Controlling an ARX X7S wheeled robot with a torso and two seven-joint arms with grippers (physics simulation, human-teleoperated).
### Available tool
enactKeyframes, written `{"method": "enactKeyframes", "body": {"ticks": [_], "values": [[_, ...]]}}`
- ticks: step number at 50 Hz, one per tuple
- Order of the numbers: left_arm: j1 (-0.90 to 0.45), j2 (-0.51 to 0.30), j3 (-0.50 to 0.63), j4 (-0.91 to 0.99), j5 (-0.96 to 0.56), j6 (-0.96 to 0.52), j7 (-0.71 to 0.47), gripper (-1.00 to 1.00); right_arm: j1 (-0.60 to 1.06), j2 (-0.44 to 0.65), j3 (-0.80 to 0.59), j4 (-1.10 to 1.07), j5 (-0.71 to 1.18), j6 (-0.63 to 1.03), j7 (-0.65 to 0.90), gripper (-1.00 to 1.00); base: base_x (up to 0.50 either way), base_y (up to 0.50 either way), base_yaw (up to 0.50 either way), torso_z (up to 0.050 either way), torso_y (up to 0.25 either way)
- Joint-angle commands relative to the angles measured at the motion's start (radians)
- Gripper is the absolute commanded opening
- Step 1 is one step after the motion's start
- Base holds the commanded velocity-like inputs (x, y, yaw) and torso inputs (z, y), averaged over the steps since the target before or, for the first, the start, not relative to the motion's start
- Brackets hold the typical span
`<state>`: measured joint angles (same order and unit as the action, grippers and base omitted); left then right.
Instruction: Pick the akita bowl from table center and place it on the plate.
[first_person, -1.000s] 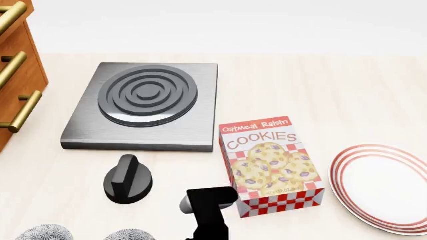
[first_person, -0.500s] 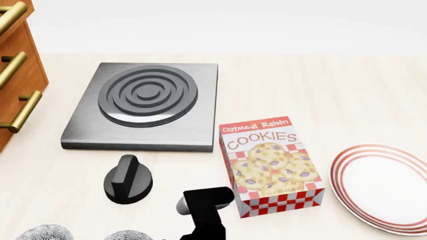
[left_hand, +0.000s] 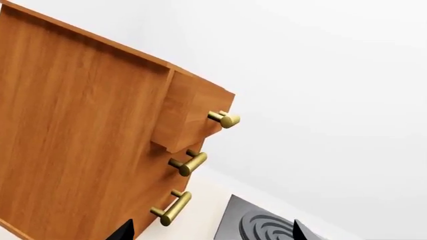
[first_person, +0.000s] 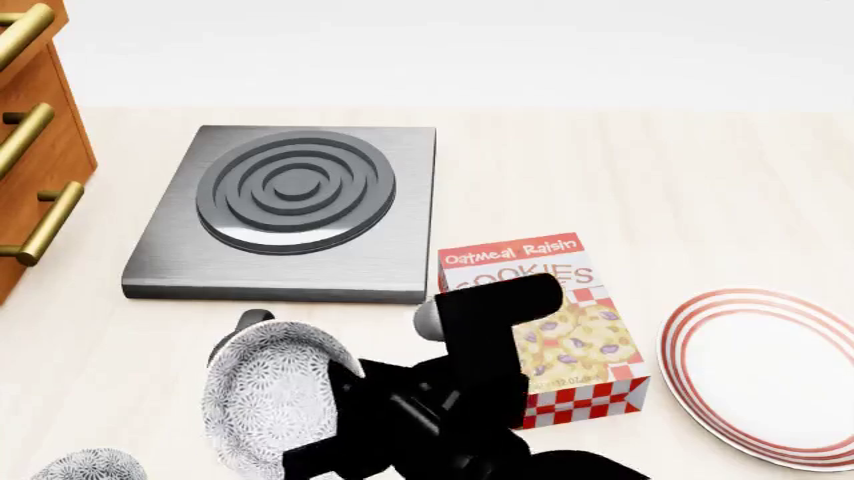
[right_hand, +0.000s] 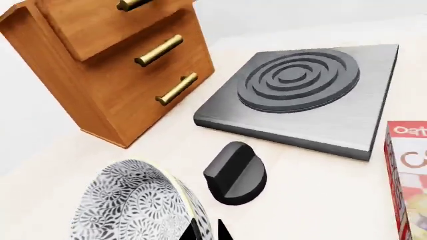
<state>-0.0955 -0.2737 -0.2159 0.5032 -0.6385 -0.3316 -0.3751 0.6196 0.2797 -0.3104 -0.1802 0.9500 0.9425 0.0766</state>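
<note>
The akita bowl (first_person: 267, 395), grey-black floral outside, hangs above the table tipped on its side, near the table's front. My right gripper (right_hand: 208, 232) is shut on the akita bowl's (right_hand: 137, 205) rim, one fingertip on each side of the wall. A second, identical-looking bowl (first_person: 87, 467) sits at the front left edge of the head view. The plate (first_person: 767, 375), white with red rings, lies at the right, beyond the cookie box. My left gripper (left_hand: 210, 235) is open, its fingertips (left_hand: 123, 231) wide apart, facing the drawers.
A cookie box (first_person: 567, 335) stands between the bowl and the plate. A grey hotplate (first_person: 287, 205) lies behind, a black knob (right_hand: 235, 172) in front of it. A wooden drawer cabinet (first_person: 34, 150) with brass handles stands at the left.
My right arm has risen and moved forward, lifting one bowl off the table; the bowl now hangs tilted and hides most of the black knob in the head view.
</note>
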Motion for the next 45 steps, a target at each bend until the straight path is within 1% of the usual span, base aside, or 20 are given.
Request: {"method": "enactKeyframes", "body": {"ticks": [1, 3, 4, 7, 10, 17, 20, 24, 30, 37, 39, 42, 45], "values": [[0.001, -0.005, 0.001, 0.008, -0.012, -0.002, -0.004, 1.0, -0.041, 0.122, 0.119, -0.398, 0.024, -0.048, 0.117, -1.0, 0.0, 0.0, 0.0, 0.0, 0.0], [0.002, -0.007, 0.002, 0.019, -0.017, -0.005, -0.005, 1.0, -0.041, 0.149, 0.173, -0.445, 0.051, -0.053, 0.142, -1.0, 0.0, 0.0, 0.0, 0.0, 0.0], [0.004, -0.007, 0.005, 0.023, -0.016, -0.003, -0.004, 1.0, -0.035, 0.184, 0.189, -0.489, 0.029, -0.058, 0.155, -1.0, 0.0, 0.0, 0.0, 0.0, 0.0], [0.005, -0.01, 0.009, 0.031, -0.018, -0.005, -0.004, 1.0, -0.036, 0.239, 0.249, -0.571, 0.018, -0.076, 0.179, -1.0, 0.0, 0.0, 0.0, 0.0, 0.0], [0.011, -0.014, 0.001, 0.05, -0.031, -0.011, -0.011, 1.0, -0.047, 0.274, 0.306, -0.621, 0.027, -0.086, 0.207, -1.0, 0.0, 0.0, 0.0, 0.0, 0.0], [0.019, -0.019, -0.005, 0.067, -0.041, -0.01, -0.015, 1.0, -0.029, 0.362, 0.369, -0.696, 0.012, -0.055, 0.269, -1.0, 0.0, 0.0, 0.0, 0.0, 0.0], [0.018, -0.021, -0.006, 0.067, -0.047, -0.011, -0.015, 1.0, -0.015, 0.416, 0.363, -0.728, -0.061, -0.036, 0.301, -1.0, 0.0, 0.0, 0.0, 0.0, 0.0], [0.018, -0.022, -0.003, 0.069, -0.048, -0.011, -0.016, 1.0, -0.031, 0.434, 0.406, -0.713, -0.078, -0.035, 0.331, -1.0, 0.0, 0.0, 0.0, 0.0, 0.0], [0.011, -0.025, -0.001, 0.069, -0.053, -0.015, -0.022, 1.0, -0.056, 0.432, 0.533, -0.626, -0.019, -0.007, 0.392, -1.0, 0.0, 0.0, 0.0, 0.0, 0.0], [0.01, -0.028, 0.0, 0.069, -0.058, -0.016, -0.023, 1.0, -0.046, 0.411, 0.636, -0.526, 0.071, 0.006, 0.416, -1.0, 0.0, 0.0, 0.0, 0.0, 0.0], [0.01, -0.028, 0.001, 0.068, -0.058, -0.014, -0.022, 1.0, -0.036, 0.416, 0.643, -0.502, 0.087, 0.026, 0.432, -1.0, 0.0, 0.0, 0.0, 0.0, 0.0], [0.011, -0.029, 0.0, 0.069, -0.061, -0.014, -0.024, 1.0, -0.015, 0.403, 0.686, -0.44, 0.161, 0.07, 0.485, -1.0, 0.0, 0.0, 0.0, 0.0, 0.0], [0.013, -0.028, 0.003, 0.069, -0.059, -0.011, -0.023, 1.0, -0.006, 0.395, 0.687, -0.388, 0.183, 0.098, 0.516, -1.0, 0.0, 0.0, 0.0, 0.0, 0.0]]}}
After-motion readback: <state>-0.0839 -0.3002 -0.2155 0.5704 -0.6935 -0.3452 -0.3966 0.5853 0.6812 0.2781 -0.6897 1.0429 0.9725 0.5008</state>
